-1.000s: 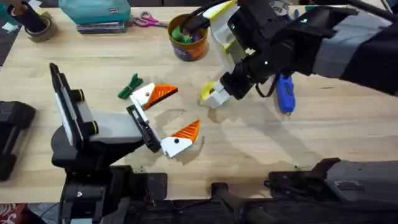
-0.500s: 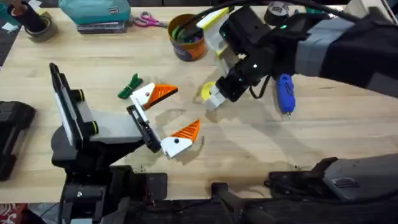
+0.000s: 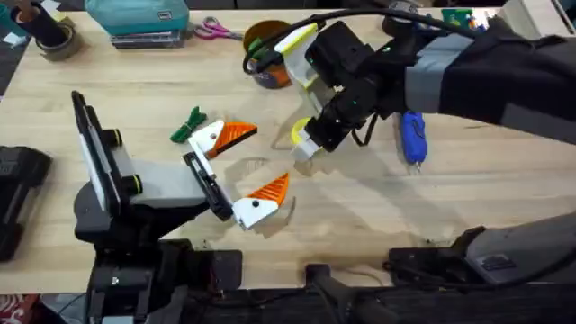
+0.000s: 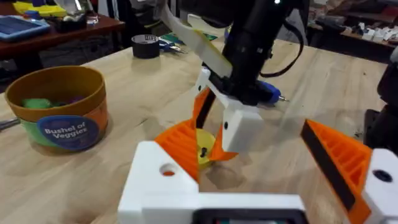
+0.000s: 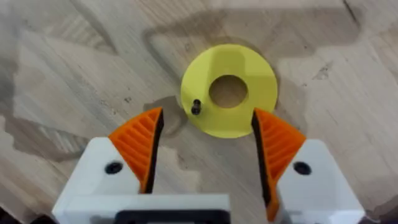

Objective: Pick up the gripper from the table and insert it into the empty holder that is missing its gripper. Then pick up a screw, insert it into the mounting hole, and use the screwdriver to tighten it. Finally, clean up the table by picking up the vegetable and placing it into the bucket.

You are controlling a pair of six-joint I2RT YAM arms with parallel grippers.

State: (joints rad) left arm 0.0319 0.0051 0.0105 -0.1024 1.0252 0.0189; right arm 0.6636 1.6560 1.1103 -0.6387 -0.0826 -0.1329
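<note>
The right gripper (image 5: 208, 146) hangs just above the table with its orange ribbed pads (image 5: 138, 146) spread apart, straddling the near edge of a flat yellow plastic disc with a centre hole (image 5: 229, 90). The tiny dark metal screw (image 5: 196, 107) lies on that disc, beside the hole and closer to one pad than the other. Since the screw sits off-centre between the pads (and is very small), a careless closing could nudge it off the disc, or pinch the disc's rim instead. The left gripper (image 3: 241, 171) hovers above the table left of the disc, its white-and-orange fingers wide apart and empty. Farther left lies the small bright green toy vegetable (image 3: 188, 124); at the far side stands the round orange-brown tub (image 4: 60, 107), its blue label reading "Bushel of Veggies". The blue pen-shaped electric screwdriver (image 3: 412, 135) lies to the right.
</note>
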